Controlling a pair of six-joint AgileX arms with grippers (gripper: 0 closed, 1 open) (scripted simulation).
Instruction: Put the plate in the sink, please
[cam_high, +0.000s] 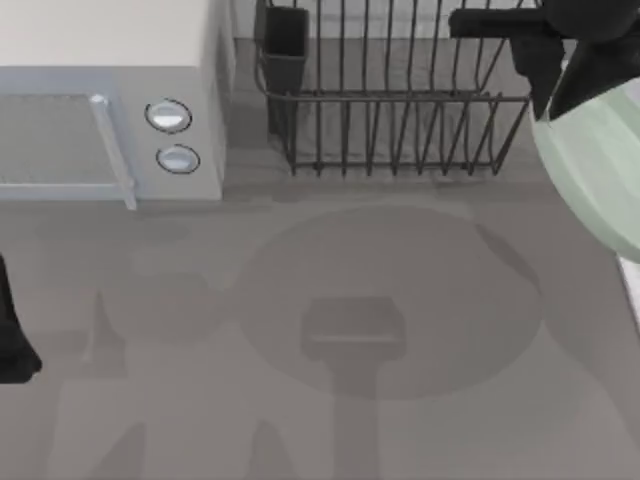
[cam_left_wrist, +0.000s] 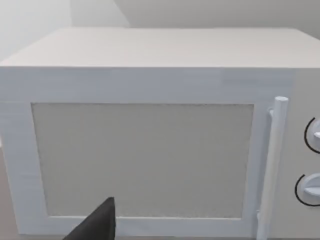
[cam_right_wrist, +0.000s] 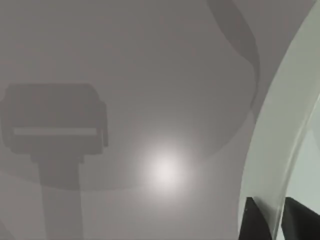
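The pale mint-green plate hangs tilted above the table at the right edge, partly cut off by the picture. My right gripper is shut on its rim beside the dish rack. In the right wrist view, two dark fingers pinch the plate's rim, and the plate's round shadow lies on the table below. A pale strip of the sink shows at the far right edge, just under the plate. My left arm is parked at the left edge, and one dark fingertip faces the microwave.
A white microwave with two knobs stands at the back left, its door shut. A black wire dish rack stands at the back centre, close to the right arm. Bare grey table spreads across the front.
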